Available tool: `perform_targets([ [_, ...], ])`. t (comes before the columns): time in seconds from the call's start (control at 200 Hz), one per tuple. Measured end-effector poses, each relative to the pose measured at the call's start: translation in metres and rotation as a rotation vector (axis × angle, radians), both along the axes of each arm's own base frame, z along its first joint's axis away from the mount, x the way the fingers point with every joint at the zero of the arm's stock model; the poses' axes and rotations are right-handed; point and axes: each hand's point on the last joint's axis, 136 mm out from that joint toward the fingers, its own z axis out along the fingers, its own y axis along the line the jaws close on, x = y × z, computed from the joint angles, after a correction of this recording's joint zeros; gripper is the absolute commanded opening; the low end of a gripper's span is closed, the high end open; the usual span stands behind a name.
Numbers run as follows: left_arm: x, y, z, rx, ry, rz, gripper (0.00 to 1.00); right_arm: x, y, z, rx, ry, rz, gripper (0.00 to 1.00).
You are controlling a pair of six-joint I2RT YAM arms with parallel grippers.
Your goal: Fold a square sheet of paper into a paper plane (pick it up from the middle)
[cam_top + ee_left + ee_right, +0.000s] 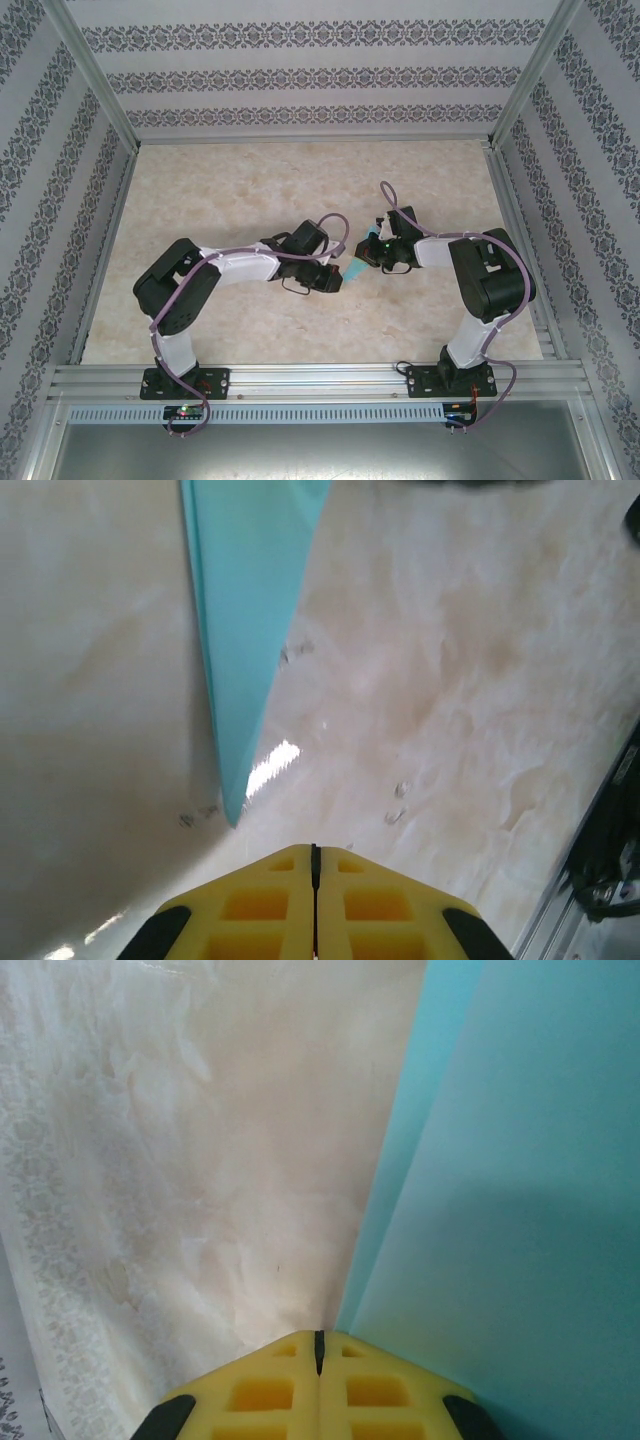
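Jaws of the left gripper (315, 852) pressed together on nothing; right gripper (320, 1338) jaws clamp the paper plane (250, 610), which we see lying on the table (230, 190) mid-scene between both grippers, its pointed tip toward the left one

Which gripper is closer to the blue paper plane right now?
Right. The right gripper is shut at the paper plane, apparently pinching it; the left gripper is shut just short of its tip.

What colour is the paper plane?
Turquoise blue; the paper plane shows best in the left wrist view.
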Motion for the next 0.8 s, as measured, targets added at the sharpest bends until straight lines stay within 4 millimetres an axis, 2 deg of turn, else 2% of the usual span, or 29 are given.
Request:
perform_targets([
  [0.175,0.033,-0.006,0.016,-0.056,-0.044,0.064,0.08,0.000,0.000,0.000,0.001,-0.003,0.000,0.00],
  [0.36,0.054,-0.019,0.007,-0.069,-0.053,0.087,0.08,0.000,0.000,0.001,0.002,-0.004,-0.001,0.00],
  [0.57,0.057,-0.021,-0.019,-0.038,-0.018,0.087,0.08,0.000,0.000,0.001,0.010,-0.003,-0.012,0.00],
  [0.799,0.056,-0.021,-0.024,-0.032,-0.016,0.077,0.08,0.000,-0.001,0.002,0.008,0.002,-0.022,0.00],
])
